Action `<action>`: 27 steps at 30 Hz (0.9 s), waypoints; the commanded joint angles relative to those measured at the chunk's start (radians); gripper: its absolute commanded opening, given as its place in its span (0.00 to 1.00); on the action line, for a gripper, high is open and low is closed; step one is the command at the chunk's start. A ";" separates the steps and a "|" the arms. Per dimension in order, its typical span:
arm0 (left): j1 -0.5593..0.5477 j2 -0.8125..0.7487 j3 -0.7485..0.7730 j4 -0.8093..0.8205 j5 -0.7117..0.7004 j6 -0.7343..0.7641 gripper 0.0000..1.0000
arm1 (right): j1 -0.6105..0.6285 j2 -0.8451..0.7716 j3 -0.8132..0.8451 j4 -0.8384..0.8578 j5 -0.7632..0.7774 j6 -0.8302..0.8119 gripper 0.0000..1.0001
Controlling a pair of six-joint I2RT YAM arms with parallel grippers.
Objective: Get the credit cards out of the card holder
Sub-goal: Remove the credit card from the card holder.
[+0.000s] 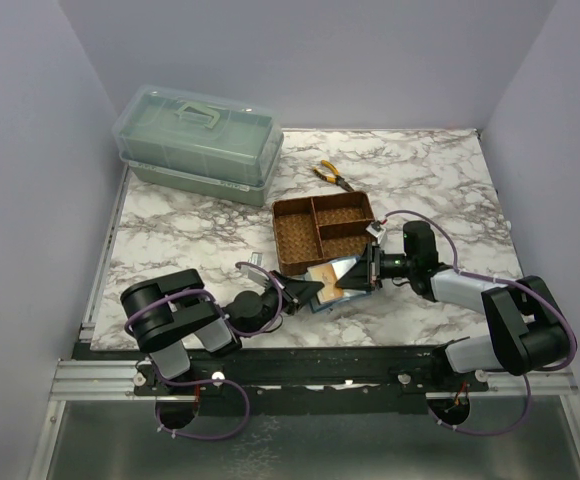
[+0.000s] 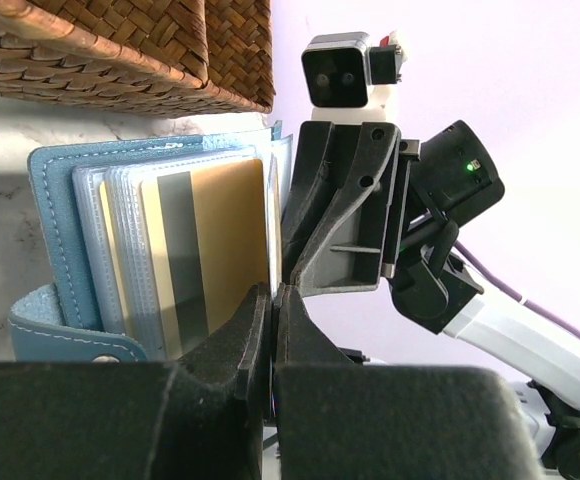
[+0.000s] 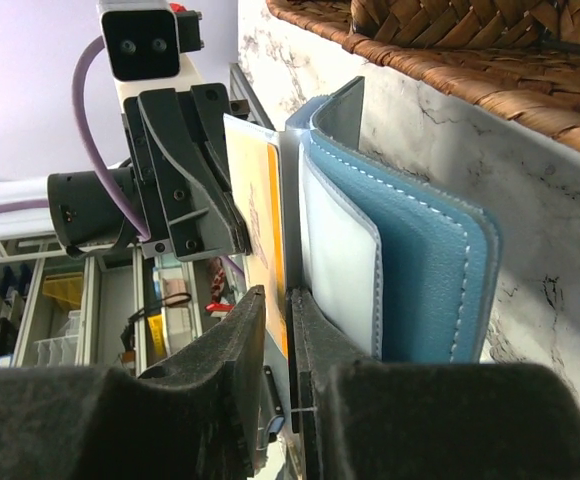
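Left gripper (image 2: 273, 300) lies low over the near part of the marble table (image 1: 190, 235), jaws pressed fully together at the free edge of the clear sleeve stack; cannot tell which leaf it pinches. Card holder (image 2: 52, 210), teal-blue, sits between the two grippers, open, its plastic sleeves fanned out and its snap tab curling toward the left wrist camera; it is just in front of the near wall of the woven tray (image 1: 295, 238), touching or not unclear. Gold credit card (image 2: 232, 240) with a grey stripe shows in the outermost sleeve, facing the left wrist camera; paler cards sit behind it, count unclear. Right gripper (image 3: 277, 300) comes in from the opposite side, facing the left one, jaws only narrowly apart with the yellow card's edge in the slot between them; a firm clamp is not visible. Beyond, the three-compartment tray; further back yellow-handled pliers (image 1: 332, 176) lie flat on the marble; far left corner, a pale green storage box (image 1: 198, 145) with a clear lid and handle.
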 commanded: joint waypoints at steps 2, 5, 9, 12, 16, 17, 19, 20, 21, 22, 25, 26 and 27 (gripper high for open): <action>-0.018 -0.002 0.055 -0.055 0.082 0.002 0.00 | 0.020 -0.006 0.016 0.052 -0.095 0.019 0.16; -0.017 -0.017 0.067 -0.091 0.088 0.008 0.02 | 0.018 -0.006 0.032 0.000 -0.080 -0.037 0.01; -0.018 -0.031 0.061 -0.110 0.083 0.001 0.13 | -0.019 -0.003 0.044 -0.039 -0.082 -0.081 0.00; -0.018 -0.049 0.035 -0.112 0.070 -0.011 0.18 | -0.080 -0.006 0.032 -0.037 -0.087 -0.091 0.00; -0.018 -0.081 0.005 -0.115 0.059 -0.016 0.21 | -0.105 -0.025 0.029 -0.044 -0.089 -0.097 0.00; -0.018 -0.088 0.001 -0.118 0.059 -0.016 0.21 | -0.108 -0.025 0.032 -0.050 -0.090 -0.099 0.00; -0.019 -0.099 -0.007 -0.126 0.054 -0.021 0.21 | -0.118 -0.025 0.035 -0.065 -0.086 -0.108 0.00; -0.019 -0.105 -0.011 -0.126 0.052 -0.022 0.21 | -0.125 -0.028 0.033 -0.064 -0.084 -0.109 0.00; -0.019 -0.109 -0.014 -0.126 0.051 -0.022 0.20 | -0.128 -0.029 0.032 -0.065 -0.084 -0.109 0.00; -0.018 -0.111 -0.014 -0.126 0.050 -0.022 0.19 | -0.129 -0.030 0.032 -0.063 -0.087 -0.106 0.00; -0.018 -0.109 -0.008 -0.127 0.055 -0.018 0.19 | -0.129 -0.032 0.026 -0.045 -0.097 -0.093 0.00; -0.018 -0.107 -0.004 -0.126 0.058 -0.016 0.19 | -0.130 -0.032 0.025 -0.043 -0.098 -0.091 0.00; -0.019 -0.104 0.000 -0.126 0.059 -0.016 0.20 | -0.129 -0.033 0.024 -0.038 -0.101 -0.088 0.00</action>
